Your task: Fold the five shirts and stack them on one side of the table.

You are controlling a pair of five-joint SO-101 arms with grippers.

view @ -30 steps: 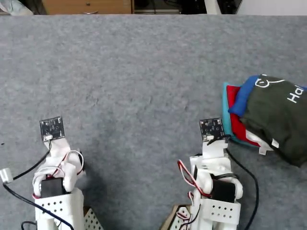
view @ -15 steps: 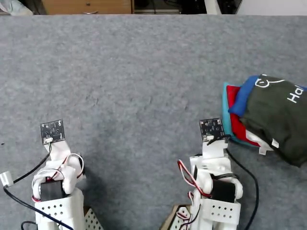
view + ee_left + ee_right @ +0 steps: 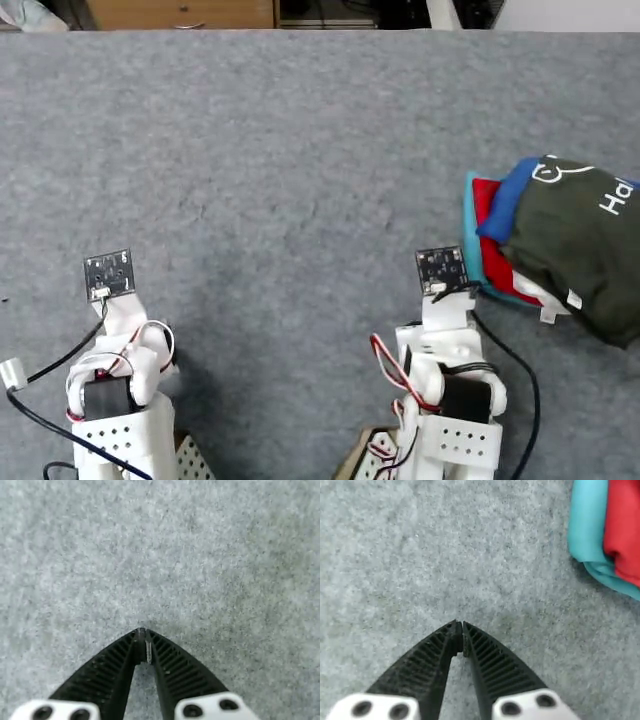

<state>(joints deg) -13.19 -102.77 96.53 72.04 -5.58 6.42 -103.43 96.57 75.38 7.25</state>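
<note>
A stack of folded shirts (image 3: 560, 245) lies at the table's right edge: a teal one at the bottom, then red, blue, and a dark shirt with white print on top. The teal and red edges (image 3: 605, 535) show in the right wrist view. My right gripper (image 3: 460, 626) is shut and empty over bare grey felt, just left of the stack. My left gripper (image 3: 141, 632) is shut too, with nothing in it, over bare felt at the front left. Both arms (image 3: 443, 340) (image 3: 115, 340) are folded back near their bases.
Grey felt (image 3: 300, 150) covers the whole table. A wooden cabinet (image 3: 180, 14) stands behind the far edge. Cables (image 3: 40, 370) trail beside the left arm's base at the front edge.
The left arm has drawn back slightly toward its base. The right arm and the shirt stack have not moved.
</note>
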